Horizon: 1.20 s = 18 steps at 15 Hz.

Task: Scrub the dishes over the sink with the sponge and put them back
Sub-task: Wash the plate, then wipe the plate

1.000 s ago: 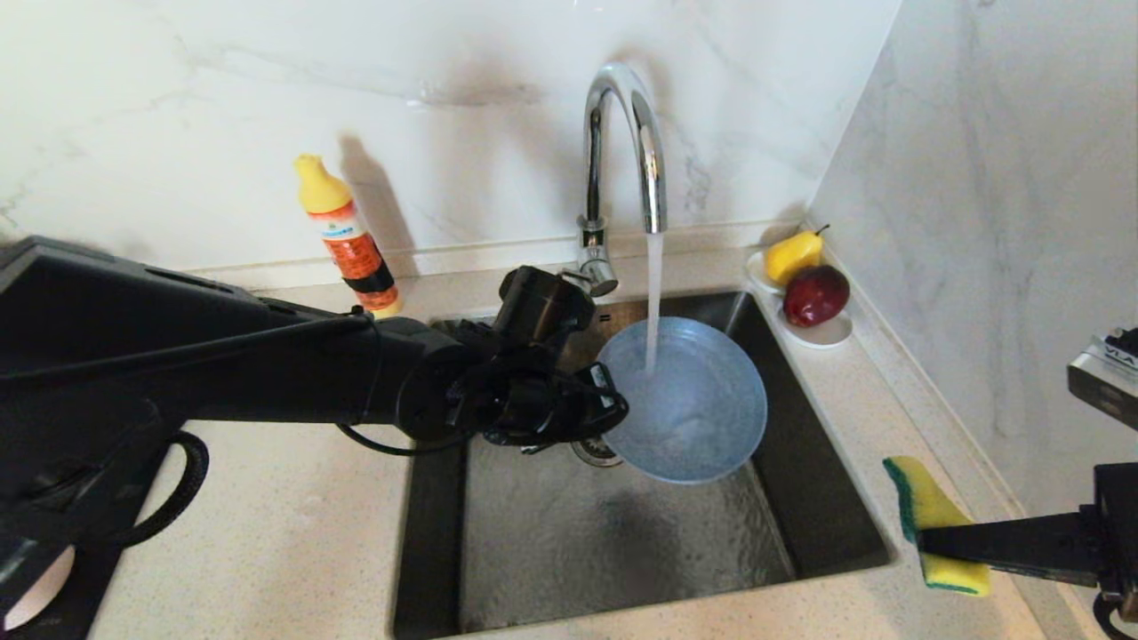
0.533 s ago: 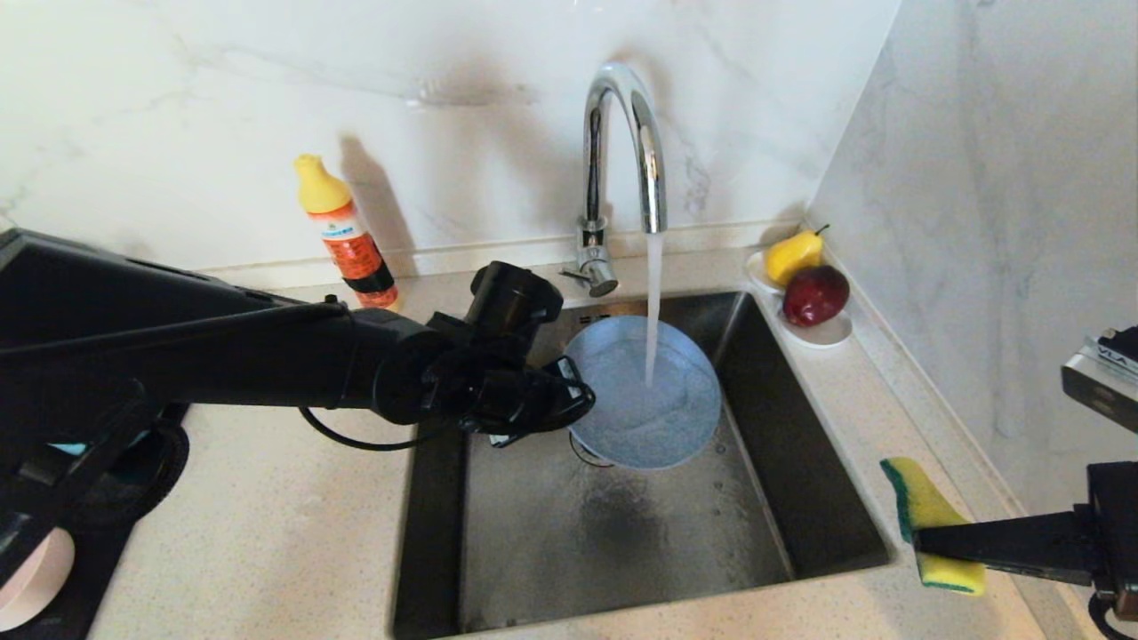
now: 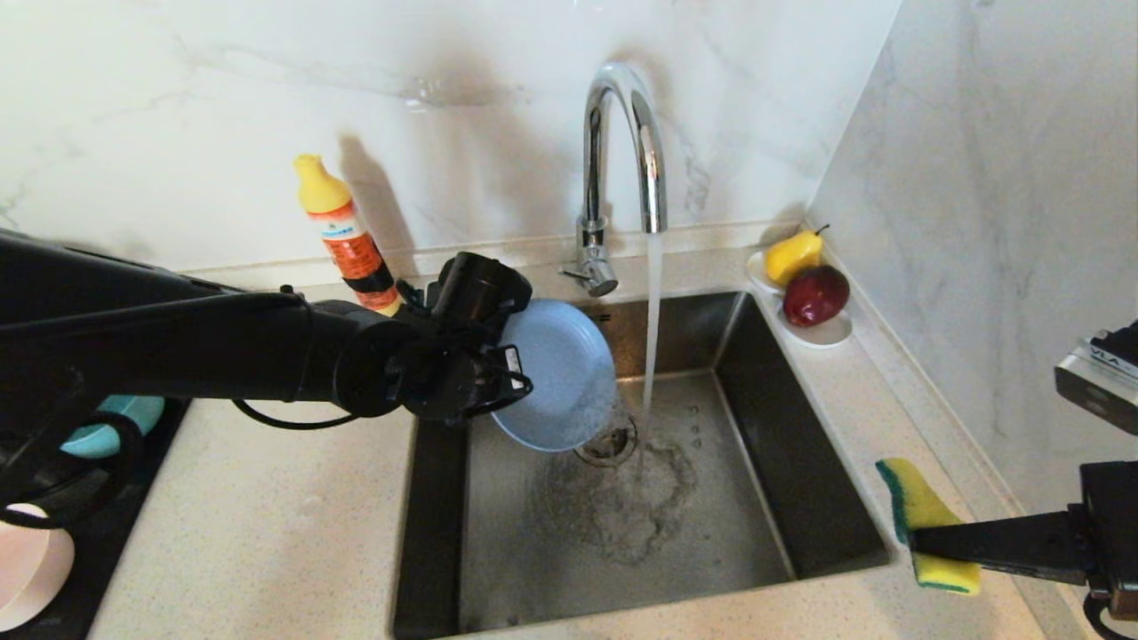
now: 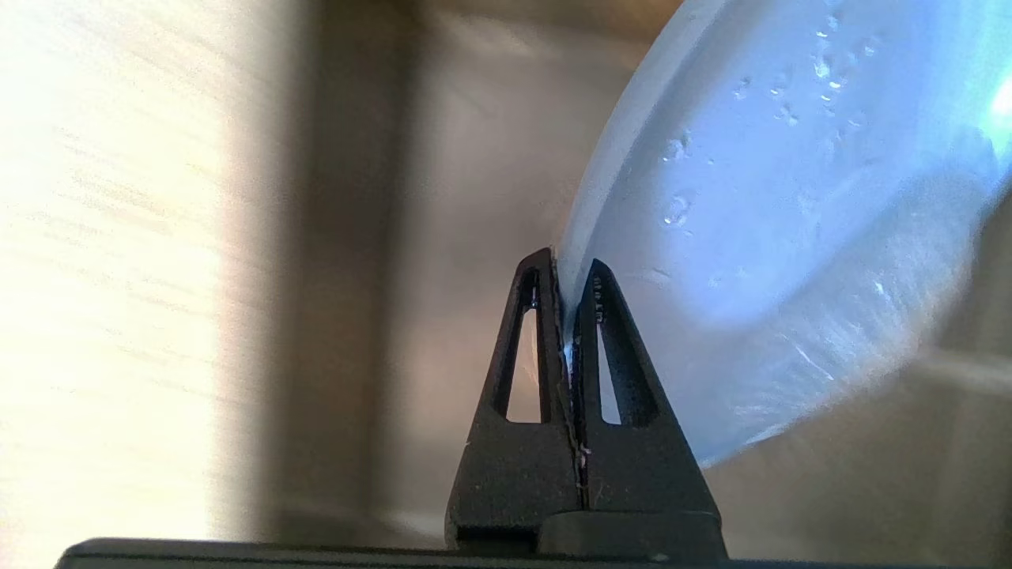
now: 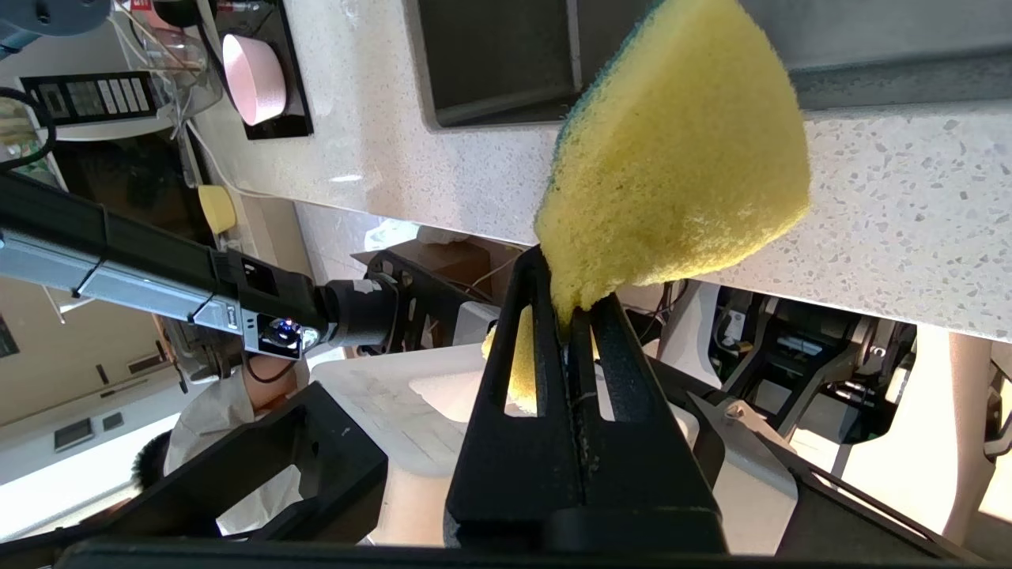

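Left pincer (image 4: 571, 273): fingers pressed together on the rim of the blue-grey plate (image 3: 558, 373), pinching its edge; droplets bead the plate's face in the left wrist view. Plate is tilted steeply, hanging over the sink (image 3: 805, 480) at the basin's left rear corner, to the left of the tap (image 3: 622, 151) and clear of the running water stream (image 3: 652, 329), which falls straight to the basin floor beside the drain strainer (image 3: 609, 442).

Right pincer (image 5: 565, 316): clamped on the yellow sponge (image 3: 925, 524), green scouring face turned toward the sink. It hangs over the tabletop (image 3: 267, 533) edge at the sink's front right corner, well apart from the plate.

Elsewhere relative to the sink: teal bowl (image 3: 111, 427) and pale pink bowl (image 3: 31, 564) wait far to its left; soap bottle (image 3: 345, 236) stands behind its left rear corner; white dish with pear (image 3: 793, 255) and apple (image 3: 815, 295) sits at its right rear corner.

Step in hand, as I judge it: plate rinsed and being drained, on its way out of the basin. Next move calls for carrying it left to its resting spot without loosening the thin rim pinch; a wet plastic edge may slip.
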{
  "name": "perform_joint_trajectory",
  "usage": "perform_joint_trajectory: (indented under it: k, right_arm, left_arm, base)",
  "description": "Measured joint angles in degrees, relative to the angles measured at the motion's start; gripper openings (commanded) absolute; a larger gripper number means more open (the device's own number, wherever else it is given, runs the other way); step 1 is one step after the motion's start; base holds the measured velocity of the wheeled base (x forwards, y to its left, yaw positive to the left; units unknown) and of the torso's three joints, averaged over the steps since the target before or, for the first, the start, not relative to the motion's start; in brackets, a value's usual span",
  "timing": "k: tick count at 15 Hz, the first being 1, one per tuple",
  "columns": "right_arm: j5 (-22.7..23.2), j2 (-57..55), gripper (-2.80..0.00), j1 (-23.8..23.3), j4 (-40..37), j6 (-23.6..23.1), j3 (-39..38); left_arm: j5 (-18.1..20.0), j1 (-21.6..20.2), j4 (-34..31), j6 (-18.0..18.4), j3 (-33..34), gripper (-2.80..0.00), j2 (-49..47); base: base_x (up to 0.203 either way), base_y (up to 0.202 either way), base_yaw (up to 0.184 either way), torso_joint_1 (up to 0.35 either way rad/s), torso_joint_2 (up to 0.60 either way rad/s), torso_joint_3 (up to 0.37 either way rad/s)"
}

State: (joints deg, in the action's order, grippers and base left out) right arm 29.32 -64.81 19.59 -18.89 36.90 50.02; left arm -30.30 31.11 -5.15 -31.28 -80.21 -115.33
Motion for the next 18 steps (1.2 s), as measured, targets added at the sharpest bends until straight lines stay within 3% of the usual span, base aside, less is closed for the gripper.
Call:
perform_joint_trajectory:
  k: [2,5,11,14,18]
  right_arm:
    - [-0.02,0.06,-2.80,0.00,-0.16,-0.02,-0.05]
    - [-0.05,0.11,-2.80,0.00,-0.07,-0.02,-0.10]
    - [0.72,0.32,-2.80,0.04,-0.07,0.00,-0.03]
    - [1.65,1.14,-2.80,0.87,-0.38,0.09,0.76]
    - [2.46,1.16,-2.80,5.88,-1.17,0.30,1.90]
  left_arm:
    - [-6.21,-0.84,0.34,4.44,-0.11,-2.80,0.47]
    - [-11.53,-2.51,4.53,9.71,0.20,-2.80,0.58]
    - [-11.45,-3.00,6.99,10.17,2.59,-2.80,3.68]
    - [-5.72,-2.94,6.41,10.36,7.10,-2.80,11.13]
    - [8.99,-2.94,4.27,12.63,20.01,-2.80,24.41]
  base:
    - [0.000,0.000,0.000,0.000,0.00,0.000]
    - [0.000,0.000,0.000,0.000,0.00,0.000]
    - [0.000,0.000,0.000,0.000,0.00,0.000]
    - [0.000,0.000,0.000,0.000,0.00,0.000]
    - [0.000,0.000,0.000,0.000,0.00,0.000]
